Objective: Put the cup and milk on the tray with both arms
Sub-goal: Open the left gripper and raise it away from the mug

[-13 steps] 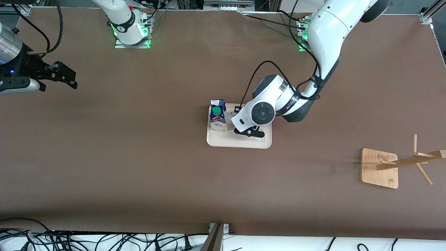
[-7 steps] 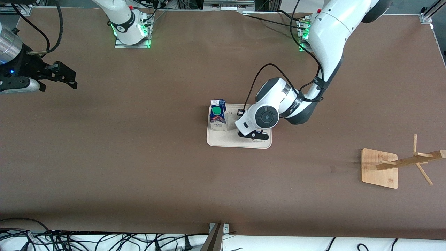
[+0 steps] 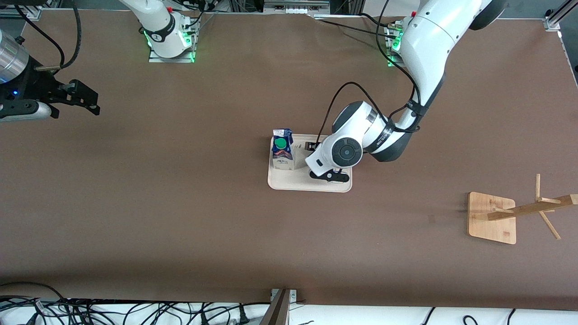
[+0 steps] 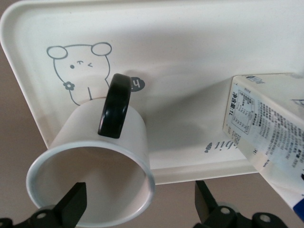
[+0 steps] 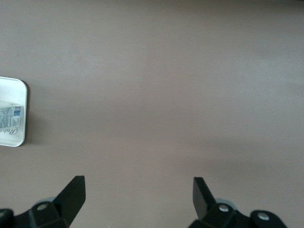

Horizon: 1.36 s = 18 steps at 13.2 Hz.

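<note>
The cream tray [image 3: 298, 183] lies mid-table. The milk [image 3: 282, 152], blue and white with a green cap, stands upright on the tray's end toward the right arm. It also shows in the left wrist view [image 4: 266, 128]. The cup [image 4: 95, 142] stands on the tray [image 4: 190, 57] by the rabbit drawing, its black handle [image 4: 115, 104] out to the side. In the front view the left arm's wrist hides it. My left gripper [image 3: 329, 176] is over the cup, open [image 4: 138, 187], with a finger on each side of the rim. My right gripper [image 3: 83, 101] waits open [image 5: 138, 183] at the right arm's end.
A wooden rack [image 3: 492, 219] with slanted pegs stands near the left arm's end, nearer the front camera than the tray. The right wrist view shows bare brown table and a corner of the tray [image 5: 19, 85]. Cables lie along the table's front edge.
The left arm's hand has shifted a little toward the left arm's end over the tray since one second ago. The milk, the tray and the right arm have not moved.
</note>
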{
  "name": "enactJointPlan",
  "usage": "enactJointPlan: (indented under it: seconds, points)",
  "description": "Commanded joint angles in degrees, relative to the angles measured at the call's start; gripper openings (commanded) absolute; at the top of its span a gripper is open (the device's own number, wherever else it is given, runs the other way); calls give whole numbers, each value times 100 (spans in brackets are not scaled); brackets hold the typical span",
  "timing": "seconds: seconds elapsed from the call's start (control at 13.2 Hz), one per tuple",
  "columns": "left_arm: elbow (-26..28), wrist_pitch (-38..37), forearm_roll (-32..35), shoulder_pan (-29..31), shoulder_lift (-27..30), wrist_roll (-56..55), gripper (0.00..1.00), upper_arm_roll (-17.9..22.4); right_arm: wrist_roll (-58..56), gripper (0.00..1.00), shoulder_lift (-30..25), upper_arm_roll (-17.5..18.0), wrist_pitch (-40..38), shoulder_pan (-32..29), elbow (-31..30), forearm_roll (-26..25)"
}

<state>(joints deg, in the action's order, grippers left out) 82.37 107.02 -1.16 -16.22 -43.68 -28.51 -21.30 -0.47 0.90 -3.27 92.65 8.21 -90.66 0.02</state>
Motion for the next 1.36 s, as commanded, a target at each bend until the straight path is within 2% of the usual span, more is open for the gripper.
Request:
enactJointPlan:
  seconds: [0.0,0.3,0.61,0.83,0.91,0.99,1.14,1.21,1.29]
  points:
    - [-116,-190,-34,162,289,21,100,-23,38,100,16,46,-63,-65,75,-2]
    - [-291,-364,-34,347,912,-5,100,3,38,100,16,37,-63,-65,75,-2]
    - [-712,-1688,1,909,1467,21,100,108,38,100,16,46,-63,-65,84,-2]
    - [-1564,-2797,754,1025,1512,47,100,38,38,100,16,46,-63,-65,84,-2]
    - [-1723,-2940,957,1077,1520,108,100,12,38,100,16,37,-63,-65,84,-2]
    - [-1751,-2984,968,1112,1538,370,100,47,38,100,16,46,-63,-65,84,-2]
    - [-1559,-3065,828,1567,2080,1283,100,108,38,100,16,46,-63,-65,84,-2]
    - [-1210,-2968,819,1595,2353,1348,100,161,38,100,25,37,-63,-65,84,-2]
    - [-771,-2645,801,1613,2729,1418,100,422,38,100,16,46,-63,-65,84,-2]
